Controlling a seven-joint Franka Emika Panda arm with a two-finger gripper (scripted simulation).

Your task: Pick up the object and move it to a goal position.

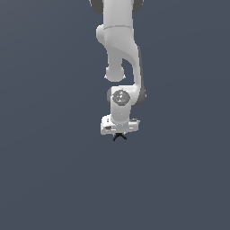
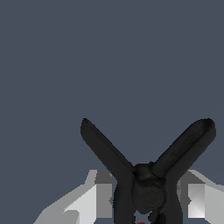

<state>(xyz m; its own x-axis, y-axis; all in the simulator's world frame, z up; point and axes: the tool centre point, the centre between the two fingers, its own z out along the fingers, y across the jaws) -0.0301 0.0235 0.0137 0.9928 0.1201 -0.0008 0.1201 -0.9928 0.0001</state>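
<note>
The object (image 2: pixel 146 183) is a small black thing with splayed prongs. In the wrist view it fills the space between my two white fingers (image 2: pixel 98 197), and two prongs spread away from the gripper. A sliver of red shows at its base, at the frame's edge. My gripper (image 2: pixel 146 199) is shut on the object, with a finger pad pressed against each side of its body. In the exterior view the object (image 1: pixel 119 136) pokes out just under the white gripper (image 1: pixel 119 133), which points straight down near the middle of the picture.
A plain, flat dark grey-blue surface (image 1: pixel 54 170) lies all around. The white arm (image 1: pixel 119 54) rises from the gripper to the exterior view's top edge. Nothing else is in view.
</note>
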